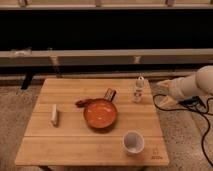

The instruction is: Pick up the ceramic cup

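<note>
The ceramic cup (133, 142), small, white and handleless, stands upright near the front right corner of the wooden table (65, 150). My gripper (165, 89) hangs at the end of the white arm, off the table's right edge, beside the clear bottle (138, 90) and well behind the cup. It is open and holds nothing.
A wide orange bowl (100, 113) sits mid-table, with a dark packet (109, 94) and a reddish wrapper (81, 102) just behind it. A white bar (54, 114) lies at the left. Black cables (182, 107) trail on the floor to the right. A low rail runs behind the table.
</note>
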Robot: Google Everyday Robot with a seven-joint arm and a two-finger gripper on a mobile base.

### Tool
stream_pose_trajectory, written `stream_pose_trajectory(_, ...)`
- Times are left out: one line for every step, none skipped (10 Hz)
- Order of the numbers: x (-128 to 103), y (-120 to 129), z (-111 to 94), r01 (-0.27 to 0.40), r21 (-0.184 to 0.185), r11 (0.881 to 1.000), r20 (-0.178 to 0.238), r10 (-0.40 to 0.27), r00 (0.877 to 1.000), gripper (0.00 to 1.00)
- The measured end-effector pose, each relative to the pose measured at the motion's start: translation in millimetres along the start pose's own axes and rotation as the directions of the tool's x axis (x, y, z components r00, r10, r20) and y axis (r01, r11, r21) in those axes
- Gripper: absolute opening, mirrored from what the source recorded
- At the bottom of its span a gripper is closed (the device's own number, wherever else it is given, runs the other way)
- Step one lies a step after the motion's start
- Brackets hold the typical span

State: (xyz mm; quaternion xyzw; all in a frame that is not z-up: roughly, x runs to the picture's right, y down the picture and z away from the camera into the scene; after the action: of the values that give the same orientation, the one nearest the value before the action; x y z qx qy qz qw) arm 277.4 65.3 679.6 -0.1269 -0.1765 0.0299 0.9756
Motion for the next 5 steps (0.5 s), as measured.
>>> stream_pose_trajectory(-3,21,-4,0.035,-0.014,0.999,-0.005,-0.035,0.999,0.70)
stream_pose_trajectory(-5,55,-11,0.080,-0.034,0.996,-0.014,-0.081,0.997,0.70)
stream_pose_trajectory(-8,76,-13,0.110,-0.049,0.993,-0.018,-0.111,0.994,0.70)
stream_pose_trajectory(-13,103,-13,0.151,-0.071,0.986,-0.020,-0.153,0.988,0.70)
stream_pose_trajectory(-18,127,-11,0.188,-0.093,0.978,-0.018,-0.190,0.982,0.70)
